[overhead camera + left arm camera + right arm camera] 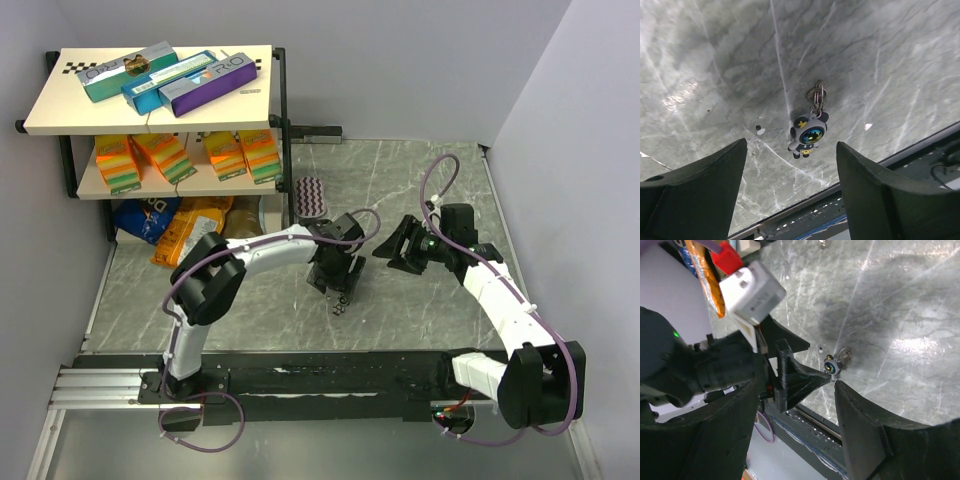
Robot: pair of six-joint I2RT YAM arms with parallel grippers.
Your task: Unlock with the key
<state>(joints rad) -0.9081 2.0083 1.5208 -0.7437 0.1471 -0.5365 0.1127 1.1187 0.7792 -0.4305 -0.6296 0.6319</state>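
The task is barely begun, by the look of it: the key (816, 97) lies flat on the grey marbled table (230, 310), on a small ring with a round astronaut-like charm (807, 135), and nothing has hold of it. The left gripper (338, 290) hangs over it at the table's middle, pointing down, its fingers (700, 190) spread wide to either side of the charm and carrying nothing. The right gripper (392, 255) waits just to the right and a little farther back, its claw also wide apart and empty, facing the left one. I cannot make out any lock with certainty, so the whole job appears to be left: picking the key up, bringing it to a lock, and turning it. The key sits on the near side of the left fingertips, not far from the dark base strip (330, 380) along the near edge, so a reach from above has little margin toward that side. There is open marble to the left and on the far side, while the shelf (150, 110) crowds the far left corner and the right arm closes off the right.
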